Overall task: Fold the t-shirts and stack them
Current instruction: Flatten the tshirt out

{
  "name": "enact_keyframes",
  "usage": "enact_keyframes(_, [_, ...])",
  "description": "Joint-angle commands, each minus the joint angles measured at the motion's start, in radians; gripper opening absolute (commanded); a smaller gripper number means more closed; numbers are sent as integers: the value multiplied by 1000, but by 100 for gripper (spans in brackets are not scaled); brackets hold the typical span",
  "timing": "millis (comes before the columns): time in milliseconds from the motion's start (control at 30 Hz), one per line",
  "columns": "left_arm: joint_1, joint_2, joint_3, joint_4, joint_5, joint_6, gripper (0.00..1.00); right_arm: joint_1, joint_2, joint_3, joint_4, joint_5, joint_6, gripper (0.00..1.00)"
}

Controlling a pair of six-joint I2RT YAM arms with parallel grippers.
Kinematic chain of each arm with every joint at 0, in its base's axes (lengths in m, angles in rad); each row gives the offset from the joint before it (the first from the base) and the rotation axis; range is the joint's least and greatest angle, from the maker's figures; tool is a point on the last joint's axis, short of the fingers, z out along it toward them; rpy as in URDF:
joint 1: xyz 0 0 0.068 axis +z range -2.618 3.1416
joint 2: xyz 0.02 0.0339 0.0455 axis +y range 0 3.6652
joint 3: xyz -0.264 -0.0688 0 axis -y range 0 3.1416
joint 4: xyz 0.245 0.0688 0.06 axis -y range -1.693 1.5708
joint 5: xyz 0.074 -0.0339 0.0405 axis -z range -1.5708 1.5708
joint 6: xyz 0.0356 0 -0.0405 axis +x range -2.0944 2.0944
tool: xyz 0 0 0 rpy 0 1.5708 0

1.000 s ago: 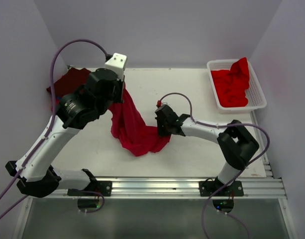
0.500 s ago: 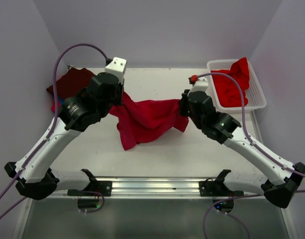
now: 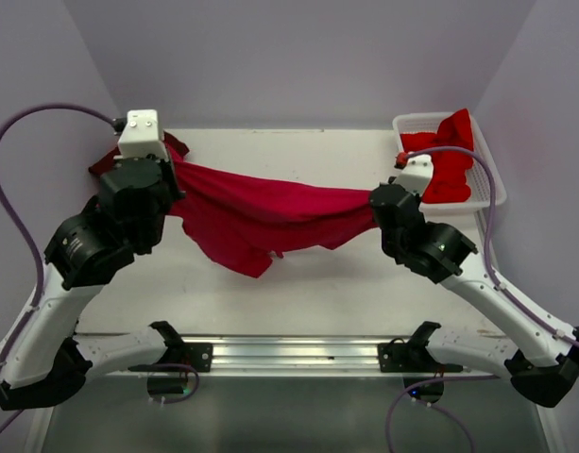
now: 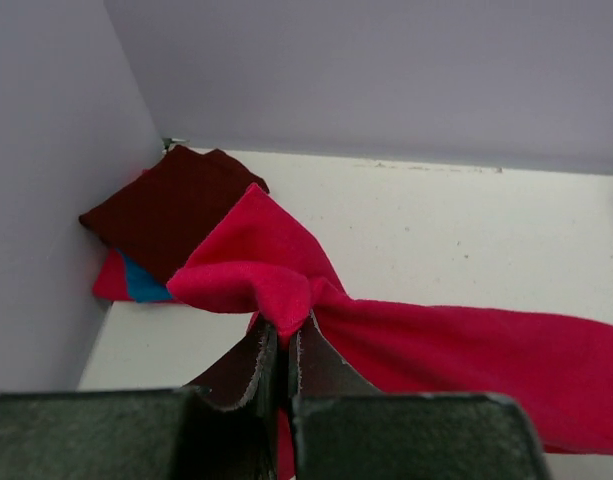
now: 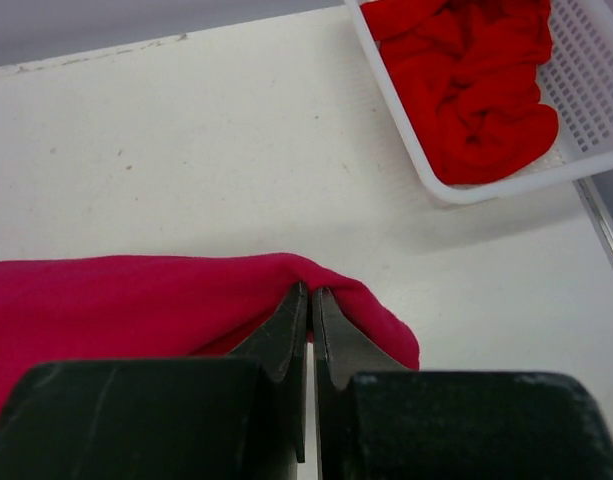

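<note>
A crimson-pink t-shirt hangs stretched above the table between both grippers, sagging in the middle. My left gripper is shut on its left end, which shows bunched at the fingertips in the left wrist view. My right gripper is shut on its right end, seen in the right wrist view. A dark maroon shirt lies folded at the far left corner on top of a teal blue one and a pink-red one. Bright red shirts fill the basket.
A white plastic lattice basket stands at the far right of the table and shows in the right wrist view. Grey walls close in the left, back and right sides. A metal rail runs along the near edge.
Both grippers have moved apart and up, the left toward the far left corner, the right toward the basket. The crimson-pink shirt has been pulled out from a hanging bunch into a long taut span.
</note>
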Motion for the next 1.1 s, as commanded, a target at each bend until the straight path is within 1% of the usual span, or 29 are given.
enact_keyframes(0, [-2, -23, 21, 84, -92, -6, 0, 1, 8, 38, -52, 30, 35, 0])
enact_keyframes(33, [-4, -11, 27, 80, -86, -5, 0, 1, 11, 37, -55, 1, 35, 2])
enact_keyframes(67, [-2, -2, 32, 65, -80, -6, 0, 1, 13, 37, -56, -11, 34, 8])
enact_keyframes(100, [-2, 6, 38, 58, -74, -8, 0, 1, 14, 31, -58, -27, 37, 31])
enact_keyframes(133, [-2, 20, 38, 57, -66, -8, 0, 1, 13, 28, -56, -36, 40, 41])
enact_keyframes(200, [-2, 28, 38, 58, -43, -6, 0, 1, 8, 20, -56, -60, 47, 53])
enact_keyframes(233, [-2, 37, 36, 61, -32, -6, 0, 1, 8, 17, -56, -65, 49, 58])
enact_keyframes(267, [-2, 37, 36, 63, -26, -5, 0, 1, 5, 14, -56, -73, 49, 65])
enact_keyframes(300, [-2, 40, 39, 66, -23, -2, 0, 1, 5, 9, -56, -77, 53, 66])
enact_keyframes(467, [-2, 58, 58, 78, -3, 11, 0, 1, 14, -49, -6, -102, 54, 67])
enact_keyframes(567, [-2, 71, 67, 83, 20, 14, 0, -1, 49, -101, 68, -188, 41, 65])
enact_keyframes(600, [-2, 77, 73, 83, 24, 15, 0, -4, 90, -135, 132, -250, 29, 65])
enact_keyframes(633, [-2, 80, 78, 81, 35, 17, 0, -10, 115, -149, 161, -284, 24, 64])
enact_keyframes(667, [-2, 84, 90, 77, 40, 18, 0, -16, 181, -161, 203, -313, 27, 64])
enact_keyframes(700, [-2, 92, 97, 74, 44, 18, 0, -22, 213, -163, 220, -344, 32, 63])
enact_keyframes(733, [-2, 94, 111, 64, 58, 18, 0, -41, 242, -166, 243, -416, 34, 61])
enact_keyframes(767, [-2, 97, 116, 61, 67, 18, 0, -51, 279, -169, 272, -456, 35, 59])
enact_keyframes(800, [-2, 101, 121, 58, 75, 17, 0, -62, 334, -170, 334, -508, 34, 57])
enact_keyframes(833, [-2, 103, 124, 57, 95, 15, 0, -91, 368, -170, 370, -630, 29, 54])
enact_keyframes(867, [-2, 103, 128, 52, 104, 15, 0, -105, 399, -163, 434, -709, 24, 51])
enact_keyframes(900, [-2, 110, 131, 45, 115, 14, 0, -113, 466, -148, 450, -766, 23, 50])
enact_keyframes(933, [-2, 112, 134, 38, 118, 11, 0, -125, 497, -131, 461, -812, 20, 46])
enact_keyframes(967, [-2, 112, 140, 34, 121, 9, 0, -131, 525, -103, 485, -912, 21, 45])
enact_keyframes(1033, [-2, 114, 144, 25, 126, 3, 0, -150, 589, -88, 526, -993, 30, 44])
enact_keyframes(1067, [-2, 112, 145, 23, 129, 3, 0, -156, 609, -80, 566, -1058, 43, 44])
